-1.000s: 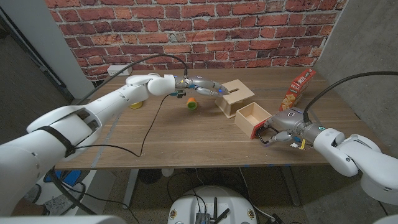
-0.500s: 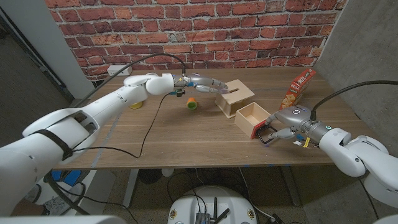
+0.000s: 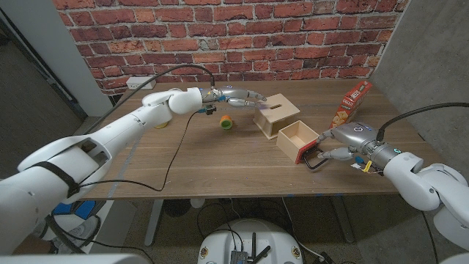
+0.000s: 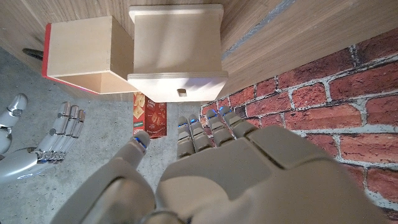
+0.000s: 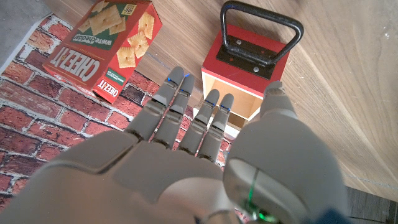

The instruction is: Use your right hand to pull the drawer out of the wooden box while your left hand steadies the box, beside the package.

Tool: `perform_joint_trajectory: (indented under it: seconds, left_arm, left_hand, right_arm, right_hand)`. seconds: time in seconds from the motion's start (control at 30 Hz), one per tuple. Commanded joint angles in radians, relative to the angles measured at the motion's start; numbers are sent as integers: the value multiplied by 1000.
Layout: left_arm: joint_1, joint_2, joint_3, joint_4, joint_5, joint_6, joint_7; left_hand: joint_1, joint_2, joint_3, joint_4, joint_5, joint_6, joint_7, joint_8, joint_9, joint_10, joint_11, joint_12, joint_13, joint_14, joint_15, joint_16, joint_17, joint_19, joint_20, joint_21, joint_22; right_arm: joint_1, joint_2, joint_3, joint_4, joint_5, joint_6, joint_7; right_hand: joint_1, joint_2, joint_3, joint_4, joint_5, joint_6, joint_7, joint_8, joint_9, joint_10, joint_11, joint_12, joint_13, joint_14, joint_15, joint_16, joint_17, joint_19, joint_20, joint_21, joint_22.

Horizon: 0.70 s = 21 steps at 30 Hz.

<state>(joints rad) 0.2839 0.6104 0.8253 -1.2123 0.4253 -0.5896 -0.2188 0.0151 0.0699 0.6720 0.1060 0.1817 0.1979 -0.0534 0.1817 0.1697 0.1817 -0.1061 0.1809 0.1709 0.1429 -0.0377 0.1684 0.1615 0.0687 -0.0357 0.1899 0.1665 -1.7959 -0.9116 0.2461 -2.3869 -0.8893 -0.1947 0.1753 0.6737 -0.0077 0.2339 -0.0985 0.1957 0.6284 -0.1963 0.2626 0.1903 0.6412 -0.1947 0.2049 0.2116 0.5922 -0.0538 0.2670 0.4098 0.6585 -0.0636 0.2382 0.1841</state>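
The wooden box (image 3: 278, 114) stands at the back middle of the table, seen from above as the box (image 4: 177, 50). Its drawer (image 3: 297, 139) lies fully out beside it, red front and black handle (image 3: 316, 159) facing the table's front edge. My right hand (image 3: 344, 143) hovers just right of the handle, fingers apart and holding nothing. In the right wrist view, the right hand (image 5: 205, 155) is clear of the handle (image 5: 261, 31). My left hand (image 3: 242, 96) is stretched out just left of the box, fingers straight and off it. The cracker package (image 3: 350, 105) leans at the right.
A green and orange object (image 3: 226, 122) lies left of the box, and a yellow one (image 3: 160, 122) further left. A black cable (image 3: 176, 150) crosses the table. The table's front edge (image 3: 242, 195) runs close below the drawer.
My right hand has let go of the drawer handle and moved up. My left hand has lifted its fingertips off the box and pulled slightly away.
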Motion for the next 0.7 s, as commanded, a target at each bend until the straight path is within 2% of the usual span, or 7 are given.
perform_joint_trajectory:
  seconds: [0.03,0.3,0.5,0.7]
  left_arm:
    - [80,50,-60,-114,-43,75,3]
    - [144,88,-106,-204,-60,144,21]
    - [187,100,-133,-250,-75,186,46]
    - [232,104,-158,-287,-98,226,78]
  left_hand:
    - [11,76,11,0,6,13,1,-1,2,3,7,6,1,5,-79,6,3,13,-169,0,1]
    - [12,76,13,-3,6,14,2,-1,2,3,6,6,1,6,-80,6,3,16,-168,0,1]
    - [13,76,15,-5,6,15,3,-1,2,2,5,6,1,7,-79,6,3,20,-167,1,1]
    - [14,76,17,-7,6,16,4,-1,2,3,5,6,1,8,-80,6,3,23,-165,1,1]
  right_arm:
    - [26,100,22,15,33,76,-31]
    - [64,112,13,39,51,99,-50]
    - [94,113,10,57,96,122,-52]
    - [127,115,0,80,149,131,-56]
  right_hand:
    - [-1,14,3,-6,-5,4,10,4,4,8,7,4,3,10,-149,8,3,12,-17,6,1]
    - [-9,19,0,-5,-9,-7,16,-2,3,5,20,1,3,8,-144,10,5,14,-18,6,1]
    - [-29,25,-6,-3,-14,-44,32,-22,1,-24,42,-12,4,-22,-135,1,7,13,-12,2,0]
    - [-41,33,-9,-5,-16,-71,34,-37,-1,-62,59,-22,4,-54,-118,-9,8,4,0,-6,-1]
